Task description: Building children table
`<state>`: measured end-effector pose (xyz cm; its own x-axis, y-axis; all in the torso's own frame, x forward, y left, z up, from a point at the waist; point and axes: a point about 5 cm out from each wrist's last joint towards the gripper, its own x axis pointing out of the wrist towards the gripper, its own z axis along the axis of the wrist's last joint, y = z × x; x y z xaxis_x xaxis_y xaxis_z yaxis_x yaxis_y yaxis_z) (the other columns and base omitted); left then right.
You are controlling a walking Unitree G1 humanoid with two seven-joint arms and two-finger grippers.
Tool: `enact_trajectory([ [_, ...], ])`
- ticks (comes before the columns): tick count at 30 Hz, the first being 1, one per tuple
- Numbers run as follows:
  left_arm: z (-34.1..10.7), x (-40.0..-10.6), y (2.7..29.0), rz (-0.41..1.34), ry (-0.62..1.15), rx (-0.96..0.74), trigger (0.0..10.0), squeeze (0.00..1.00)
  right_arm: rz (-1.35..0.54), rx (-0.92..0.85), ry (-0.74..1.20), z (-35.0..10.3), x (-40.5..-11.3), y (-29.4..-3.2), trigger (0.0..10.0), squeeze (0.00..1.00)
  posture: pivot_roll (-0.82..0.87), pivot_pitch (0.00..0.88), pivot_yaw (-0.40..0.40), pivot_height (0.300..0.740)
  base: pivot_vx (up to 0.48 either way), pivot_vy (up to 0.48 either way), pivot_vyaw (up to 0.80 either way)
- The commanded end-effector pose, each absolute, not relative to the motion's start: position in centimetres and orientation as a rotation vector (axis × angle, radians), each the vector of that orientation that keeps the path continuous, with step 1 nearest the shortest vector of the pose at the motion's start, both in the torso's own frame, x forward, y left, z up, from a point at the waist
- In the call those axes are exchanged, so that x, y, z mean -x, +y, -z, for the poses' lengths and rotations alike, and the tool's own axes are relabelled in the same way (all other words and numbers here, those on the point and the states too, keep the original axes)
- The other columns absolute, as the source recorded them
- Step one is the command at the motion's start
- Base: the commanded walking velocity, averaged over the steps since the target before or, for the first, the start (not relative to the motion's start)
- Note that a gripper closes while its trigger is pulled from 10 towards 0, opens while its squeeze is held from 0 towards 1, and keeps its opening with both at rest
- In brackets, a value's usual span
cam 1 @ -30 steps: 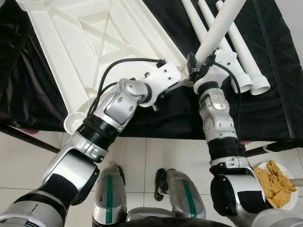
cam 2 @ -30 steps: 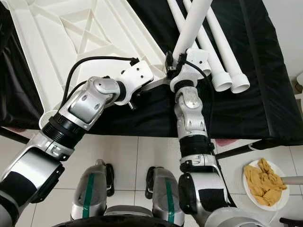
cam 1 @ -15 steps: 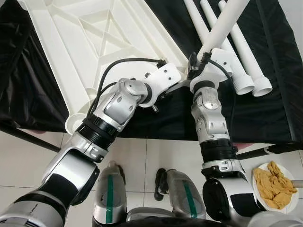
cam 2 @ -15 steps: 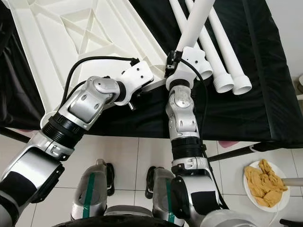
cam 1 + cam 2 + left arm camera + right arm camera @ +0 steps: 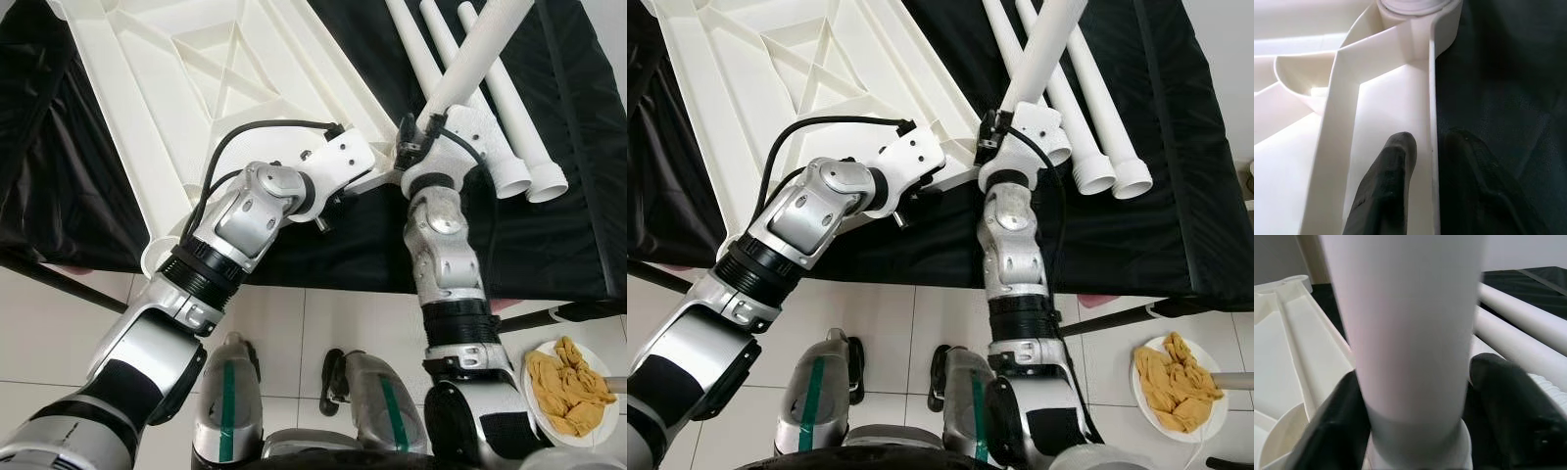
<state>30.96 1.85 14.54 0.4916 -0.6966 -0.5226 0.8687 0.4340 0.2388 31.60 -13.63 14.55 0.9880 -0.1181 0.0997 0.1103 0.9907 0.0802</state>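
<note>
Head view: white tabletop (image 5: 196, 88) lies upside down on black cloth (image 5: 549, 215); right gripper (image 5: 423, 125) holds a table leg (image 5: 480, 54) near its corner. L wrist view: left gripper (image 5: 1422, 161) straddles the rim. R wrist view: fingers (image 5: 1508, 396) hug the leg; if it tilts, it may miss the socket (image 5: 1413, 6).

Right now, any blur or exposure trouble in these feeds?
Eye views: sharp, evenly lit; the white tabletop runs bright but its ribs stay readable. Left wrist view: fingers soft, tabletop rim in focus, black cloth dark with little detail. Right wrist view: the held leg sits very close and blurred, fingers soft too.
</note>
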Motion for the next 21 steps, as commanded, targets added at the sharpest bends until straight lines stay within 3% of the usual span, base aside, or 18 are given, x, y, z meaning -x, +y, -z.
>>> enact_trajectory([
  [1, -14.7, -30.9, 1.6, 1.004, 0.361, -0.516, 10.0, 0.00, 0.105, -0.084, -0.113, -14.6, -31.4, -13.8, 10.0, 1.00, 0.03, 0.029, -0.059, 0.740, 0.000, 0.000, 0.00],
  [5, -14.6, -30.8, 1.5, 1.007, 0.361, -0.516, 10.0, 0.00, 0.054, -0.084, -0.132, -15.0, -31.2, -13.8, 10.0, 1.00, 0.03, 0.027, -0.060, 0.740, 0.000, 0.000, 0.00],
  [6, -14.6, -30.8, 1.5, 1.007, 0.361, -0.516, 10.0, 0.00, 0.023, -0.100, -0.139, -15.1, -31.2, -13.9, 10.0, 0.00, 0.03, 0.024, -0.063, 0.740, 0.000, 0.000, 0.00],
  [13, -14.5, -30.7, 1.5, 1.006, 0.361, -0.515, 10.0, 0.00, -0.112, -0.152, -0.141, -15.1, -31.1, -14.0, 10.0, 0.00, 0.03, 0.020, -0.062, 0.740, 0.000, 0.000, 0.00],
  [15, -14.5, -30.7, 1.4, 1.008, 0.360, -0.517, 10.0, 0.00, -0.283, -0.127, -0.107, -14.5, -31.2, -14.7, 10.0, 0.00, 0.03, 0.015, -0.057, 0.740, 0.000, 0.000, 0.00],
  [16, -14.5, -30.7, 1.4, 1.008, 0.360, -0.517, 10.0, 0.00, -0.283, -0.127, -0.107, -14.5, -31.2, -14.7, 10.0, 0.00, 0.03, 0.015, -0.057, 0.740, 0.000, 0.000, 0.00],
  [21, -14.6, -30.8, 1.4, 1.014, 0.355, -0.522, 10.0, 0.00, -0.414, -0.034, -0.054, -13.8, -32.1, -17.9, 10.0, 0.00, 0.03, 0.002, -0.051, 0.740, 0.000, 0.000, 0.00],
])
